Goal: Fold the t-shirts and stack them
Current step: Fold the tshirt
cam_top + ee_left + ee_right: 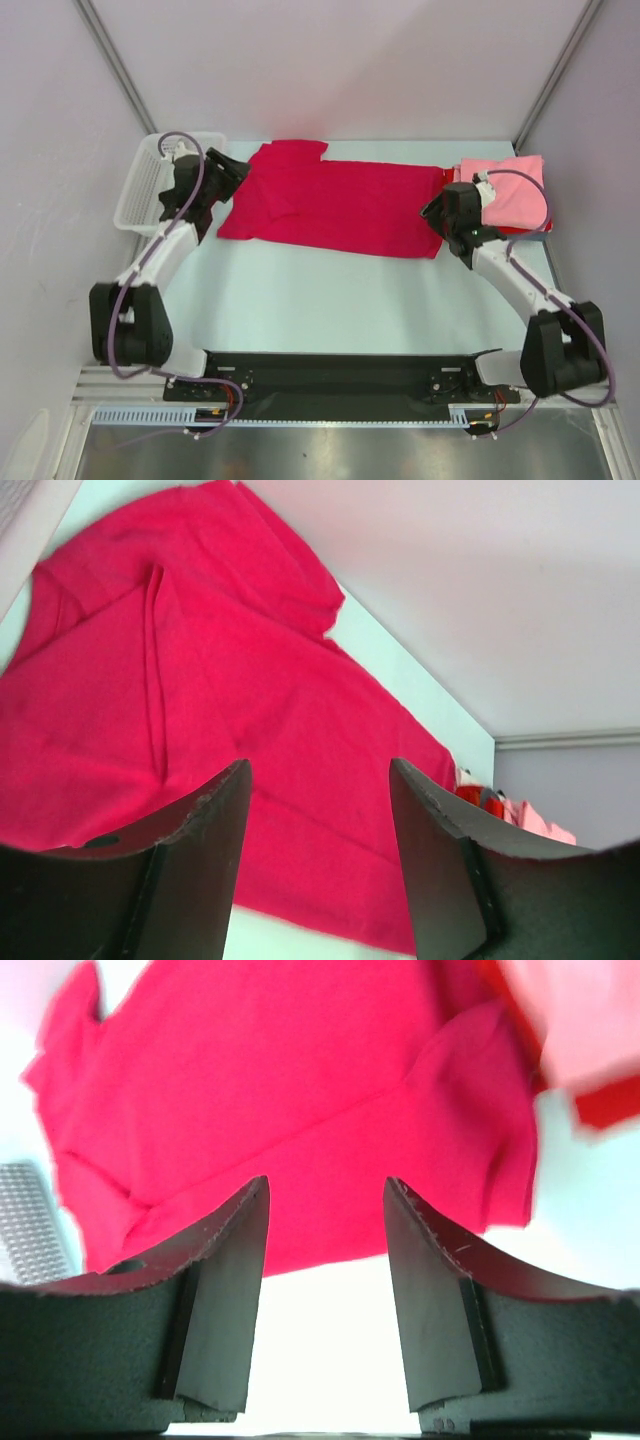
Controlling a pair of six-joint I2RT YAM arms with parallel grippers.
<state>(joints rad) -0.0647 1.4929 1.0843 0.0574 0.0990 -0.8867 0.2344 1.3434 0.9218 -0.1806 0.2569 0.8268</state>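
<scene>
A crimson-red t-shirt (335, 205) lies spread across the back of the table, partly folded lengthwise, with a sleeve at its upper left. It fills the left wrist view (200, 700) and the right wrist view (300, 1090). My left gripper (232, 172) is open and empty at the shirt's left end. My right gripper (437, 212) is open and empty at the shirt's right end. A folded light pink t-shirt (510, 190) lies on a folded red one (545, 226) at the back right. No black shirt shows.
A white slatted basket (140, 190) stands at the back left, behind my left arm. Grey enclosure walls close in the table on three sides. A black base rail (330, 375) runs along the near edge.
</scene>
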